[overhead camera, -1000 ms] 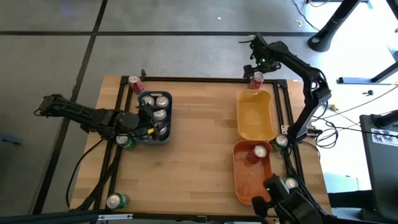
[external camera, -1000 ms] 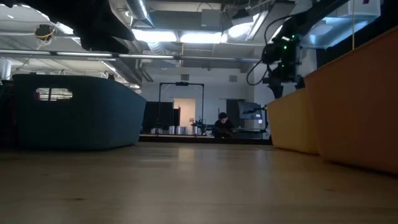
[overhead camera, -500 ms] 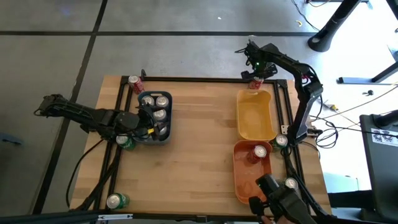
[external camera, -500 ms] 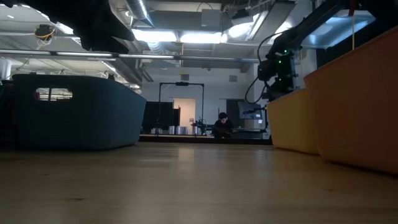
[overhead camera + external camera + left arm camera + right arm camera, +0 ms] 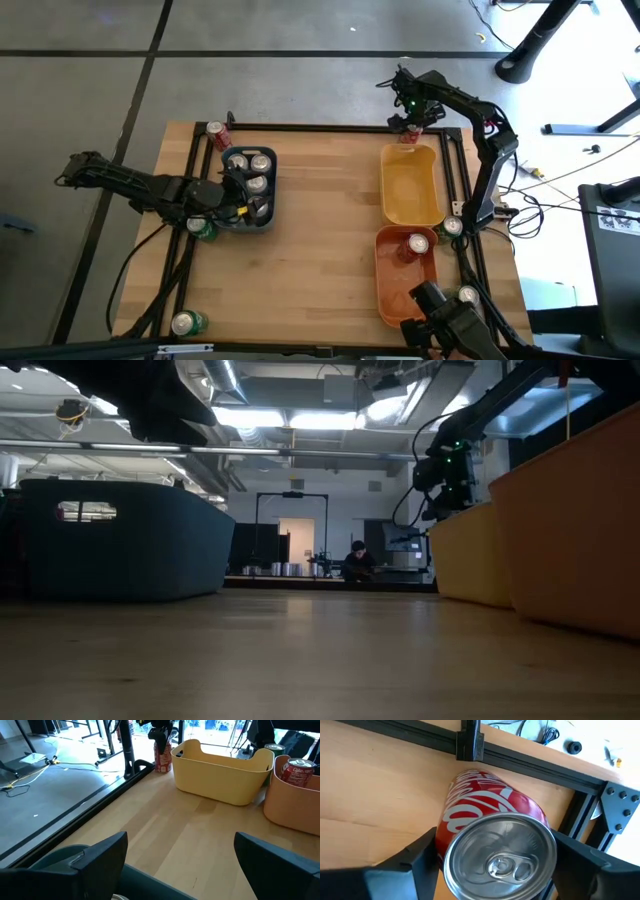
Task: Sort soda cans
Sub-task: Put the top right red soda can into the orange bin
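A red soda can [image 5: 485,815] stands upright on the table's far right corner, just beyond the yellow bin [image 5: 410,185]. My right gripper [image 5: 412,118] is over it, pointing down and shut on it. My left gripper [image 5: 180,865] hangs open above the blue-grey bin [image 5: 262,218], which holds several silver cans [image 5: 250,172]. The orange bin [image 5: 392,285] holds one red can [image 5: 415,245]. Loose cans stand around: a red one [image 5: 216,132] at the far left, a green one [image 5: 203,228] beside the blue-grey bin, and another green one [image 5: 187,322] at the near left. My right gripper pinches the red can between its two fingers [image 5: 417,857], on opposite sides of the can's wall [image 5: 441,837] just below the silver top. The fingers come from above, pointing down. The can stands upright with its base on the table.
A black frame rail [image 5: 520,757] runs right behind the red can, with a bracket [image 5: 620,802] at the corner. Two more cans [image 5: 452,227] [image 5: 467,296] stand along the right rail beside the bins. In the room beyond, a person [image 5: 357,560] sits far off.
My right gripper has come down over the red can at the far right corner, so that it now covers the can in the high view. The can has stayed in place.
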You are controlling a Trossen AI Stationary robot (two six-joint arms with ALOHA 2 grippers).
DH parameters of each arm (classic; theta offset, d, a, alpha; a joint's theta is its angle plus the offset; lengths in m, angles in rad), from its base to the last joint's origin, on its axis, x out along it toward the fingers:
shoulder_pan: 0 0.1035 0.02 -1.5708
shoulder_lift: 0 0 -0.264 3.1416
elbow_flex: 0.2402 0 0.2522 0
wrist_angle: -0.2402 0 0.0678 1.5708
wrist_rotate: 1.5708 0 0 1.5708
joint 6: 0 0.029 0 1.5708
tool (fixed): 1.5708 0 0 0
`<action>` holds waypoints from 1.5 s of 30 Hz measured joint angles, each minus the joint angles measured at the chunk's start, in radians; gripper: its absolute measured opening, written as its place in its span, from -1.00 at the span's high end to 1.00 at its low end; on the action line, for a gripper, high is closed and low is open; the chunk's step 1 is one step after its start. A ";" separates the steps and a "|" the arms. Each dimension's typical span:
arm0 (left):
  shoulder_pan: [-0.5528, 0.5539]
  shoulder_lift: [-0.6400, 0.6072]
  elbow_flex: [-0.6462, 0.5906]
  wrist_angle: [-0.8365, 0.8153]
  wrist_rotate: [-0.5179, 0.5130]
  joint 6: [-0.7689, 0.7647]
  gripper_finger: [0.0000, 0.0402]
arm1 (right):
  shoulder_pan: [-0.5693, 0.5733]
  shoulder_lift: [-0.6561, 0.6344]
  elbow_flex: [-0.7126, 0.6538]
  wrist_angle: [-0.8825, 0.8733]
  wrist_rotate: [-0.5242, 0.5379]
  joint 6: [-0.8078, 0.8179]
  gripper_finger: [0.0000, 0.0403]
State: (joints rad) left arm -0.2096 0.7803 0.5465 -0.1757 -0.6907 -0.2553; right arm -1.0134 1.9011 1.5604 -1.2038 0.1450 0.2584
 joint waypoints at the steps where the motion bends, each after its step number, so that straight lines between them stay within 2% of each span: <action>1: 0.000 0.000 0.000 0.000 0.000 -0.001 -0.76 | 0.000 0.000 0.000 -0.001 0.001 -0.003 -0.42; 6: 0.000 0.000 0.000 0.000 0.000 -0.002 -0.76 | -0.001 -0.021 0.016 -0.036 0.007 -0.016 -0.42; 12: 0.003 0.000 0.000 0.000 0.000 -0.004 -0.76 | 0.015 -0.104 0.042 -0.070 0.021 -0.024 -0.42; 20: 0.003 0.000 0.000 0.000 0.000 -0.003 -0.76 | 0.129 -0.219 0.126 -0.160 0.038 -0.019 -0.42; 25: 0.003 0.000 0.000 0.000 0.000 -0.004 -0.76 | 0.241 -0.271 0.201 -0.265 0.038 0.033 -0.42; 31: 0.003 0.000 0.000 0.000 0.000 -0.007 -0.76 | 0.427 -0.329 0.228 -0.374 0.035 0.137 -0.42; 45: 0.003 0.000 0.000 0.000 0.000 -0.007 -0.76 | 0.903 -0.389 0.227 -0.368 -0.081 0.478 -0.42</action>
State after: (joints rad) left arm -0.2066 0.7803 0.5465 -0.1761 -0.6907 -0.2620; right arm -0.1107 1.5116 1.7874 -1.5719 0.0644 0.7368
